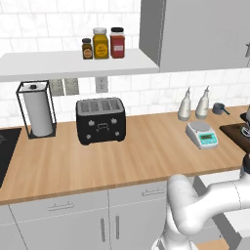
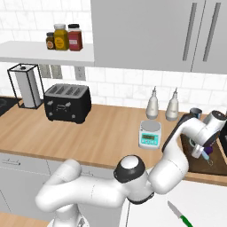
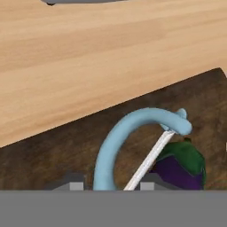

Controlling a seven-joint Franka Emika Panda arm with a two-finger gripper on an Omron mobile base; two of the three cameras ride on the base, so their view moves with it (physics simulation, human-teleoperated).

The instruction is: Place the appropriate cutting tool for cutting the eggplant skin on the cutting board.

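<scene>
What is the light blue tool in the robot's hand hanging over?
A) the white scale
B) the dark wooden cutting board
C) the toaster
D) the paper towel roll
B: in the hand view the light blue peeler, held at the end effector, sits above the dark cutting board, right beside the purple eggplant.

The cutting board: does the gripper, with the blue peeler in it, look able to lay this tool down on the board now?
Probably yes. The gripper holds the blue peeler right over the cutting board. The eggplant lies beside the peeler's blade, so only the bare wood on the other side is free.
</scene>
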